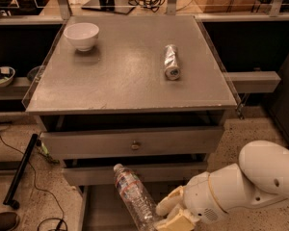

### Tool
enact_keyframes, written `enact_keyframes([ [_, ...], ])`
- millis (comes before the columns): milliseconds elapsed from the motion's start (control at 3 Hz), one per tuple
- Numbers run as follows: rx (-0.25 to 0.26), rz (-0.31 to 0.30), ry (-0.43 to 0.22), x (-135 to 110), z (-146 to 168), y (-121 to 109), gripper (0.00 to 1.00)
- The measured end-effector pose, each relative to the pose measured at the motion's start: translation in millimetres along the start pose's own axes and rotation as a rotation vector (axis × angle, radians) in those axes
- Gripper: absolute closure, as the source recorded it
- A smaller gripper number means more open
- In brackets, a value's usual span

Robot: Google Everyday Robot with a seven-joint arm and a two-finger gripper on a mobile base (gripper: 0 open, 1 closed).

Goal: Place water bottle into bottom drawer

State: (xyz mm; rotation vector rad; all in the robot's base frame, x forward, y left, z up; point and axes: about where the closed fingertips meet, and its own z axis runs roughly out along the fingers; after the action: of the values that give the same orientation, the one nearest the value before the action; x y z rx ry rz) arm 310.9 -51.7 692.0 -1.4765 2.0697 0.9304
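end effector: [160,218] sitting low at the bottom edge of the view, right of centre, in front of the drawer stack; its two cream fingers [169,205] are closing around the lower body of the water bottle and holding it firmly

water bottle: [131,193] being held tilted, with the white cap pointing up and to the left and the base down in the grasp; the reddish label band is showing around the middle; the cap is overlapping the front of the middle drawer

bottle vs drawer: hanging over the open bottom drawer [100,211]; can't tell whether the base is touching the drawer floor, as the frame edge is cutting it off

bottom drawer: standing pulled out, with its plain grey floor showing left of the bottle

arm: [253,179] white and rounded, reaching in from the lower right toward the drawer

middle drawer: [176,172] sticking out slightly, just above the bottle cap

top drawer: [86,143] sitting under the desk top, with a small round knob [135,145] at centre

desk: [120,81] carrying two items, well apart

silver can: [171,61] lying on its side on the right half of the desk

white bowl: [81,35] sitting upright near the back-left corner

floor: [260,129] speckled; a black pole [21,170] is lying on it left of the drawers
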Motion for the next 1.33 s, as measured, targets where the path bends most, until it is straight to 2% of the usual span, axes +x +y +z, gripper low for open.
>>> enact_keyframes([
  [333, 0.0, 0.0, 0.0, 0, 0, 0, 1.0],
  [667, 0.0, 0.028, -0.036, 8, 14, -6, 1.0],
  [1333, -0.005, 0.126, -0.091, 41, 47, -32, 1.0],
])
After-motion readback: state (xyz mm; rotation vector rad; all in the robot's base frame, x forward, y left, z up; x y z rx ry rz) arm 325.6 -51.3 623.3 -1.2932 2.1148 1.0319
